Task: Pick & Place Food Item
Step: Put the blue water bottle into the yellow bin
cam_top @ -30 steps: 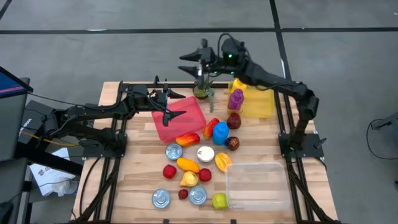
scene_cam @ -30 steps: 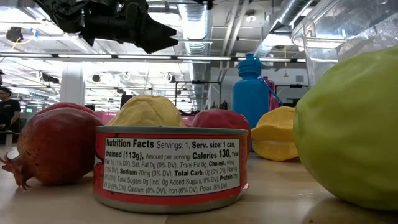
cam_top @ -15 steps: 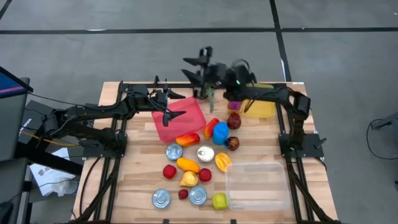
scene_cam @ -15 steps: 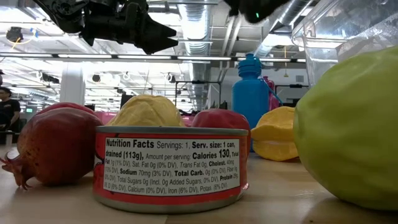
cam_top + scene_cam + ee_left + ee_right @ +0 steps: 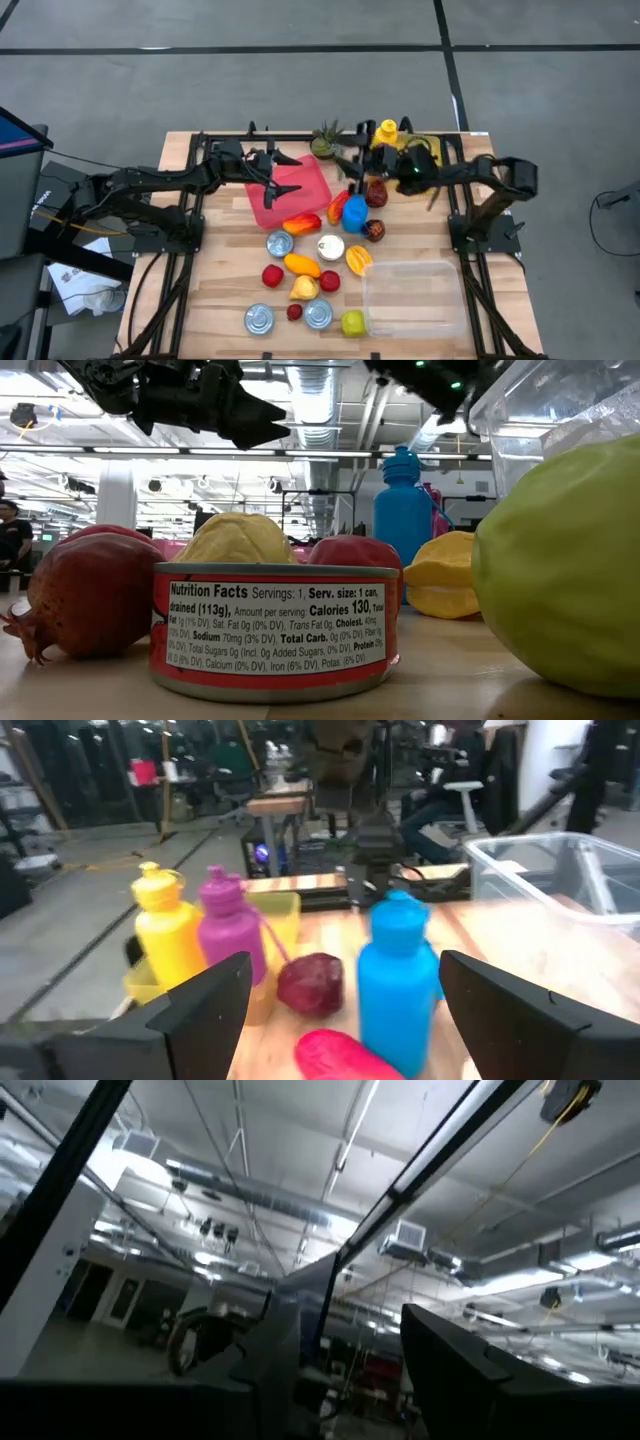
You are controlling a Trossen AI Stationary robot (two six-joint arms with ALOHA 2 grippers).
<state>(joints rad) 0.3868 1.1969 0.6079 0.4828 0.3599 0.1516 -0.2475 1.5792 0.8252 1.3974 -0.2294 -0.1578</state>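
Note:
Toy food lies in the middle of the table: a red-orange pepper (image 5: 301, 223), an orange fruit (image 5: 302, 264), pomegranates (image 5: 376, 194), a green apple (image 5: 352, 322) and tins (image 5: 280, 243). A blue bottle (image 5: 355, 211) stands among them. My left gripper (image 5: 274, 172) hovers open over the pink tray (image 5: 290, 190); its wrist view looks past the open fingers (image 5: 205, 1005) at the blue bottle (image 5: 398, 975). My right gripper (image 5: 352, 172) is open above the blue bottle's far side, and its wrist view shows the ceiling, a dark panel and the room beyond. A small potted plant (image 5: 325, 140) stands at the far edge.
A clear plastic tub (image 5: 412, 296) sits at the near right corner. A yellow bin (image 5: 424, 160), a yellow bottle (image 5: 385, 131) and a purple bottle (image 5: 230, 925) stand at the far right. In the low view a tin (image 5: 275, 628) and the green apple (image 5: 560, 570) fill the foreground.
My right arm has drawn back from above the potted plant toward the table's right and near side, come down a little over the bottles, and tipped its wrist upward. The plant stays at the far edge. My left arm has kept still.

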